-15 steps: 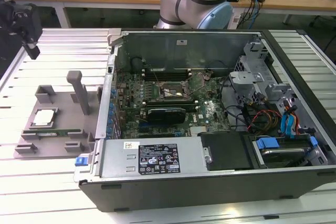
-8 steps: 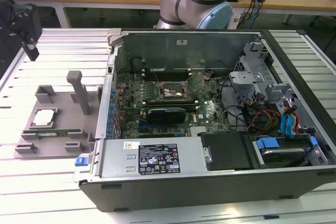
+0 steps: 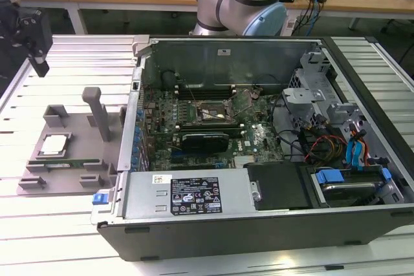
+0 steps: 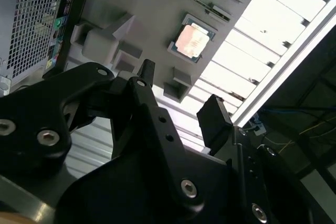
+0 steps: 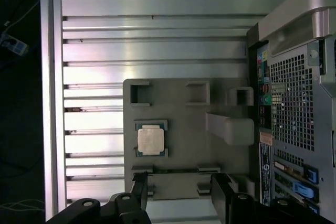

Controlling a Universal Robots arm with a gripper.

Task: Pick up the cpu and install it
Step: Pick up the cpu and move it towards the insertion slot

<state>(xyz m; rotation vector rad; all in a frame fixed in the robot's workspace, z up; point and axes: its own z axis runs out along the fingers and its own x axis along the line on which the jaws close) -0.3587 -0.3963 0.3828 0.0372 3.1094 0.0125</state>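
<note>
Exterior view shows my fingers (image 3: 41, 66) hanging above the slatted metal counter (image 3: 84, 63), at the exterior view's left and toward its far side; they are well apart from the cpu (image 3: 54, 145) and touch nothing. The cpu lies flat, with its silver top upward, in a shallow seat on the grey holder tray (image 3: 77, 135); this tray rests on the counter just beside the open computer case (image 3: 259, 56), on the exterior view's left of it. On the same tray a long thin green memory stick (image 3: 65, 162) lies near the cpu, and a grey upright post (image 3: 97, 113) stands between the cpu and the case. Inside the case I see the green motherboard (image 3: 259, 137) with a dark square socket (image 3: 207, 113); whether something sits in it I cannot tell. In both wrist views my two black fingers stand wide apart with only air between them; in the first wrist view the cpu (image 5: 150, 141) is on the tray beyond the fingertips (image 5: 139, 192), not between them; in the second wrist view the cpu (image 4: 191, 41) is also apart from the fingers (image 4: 215, 121).
</note>
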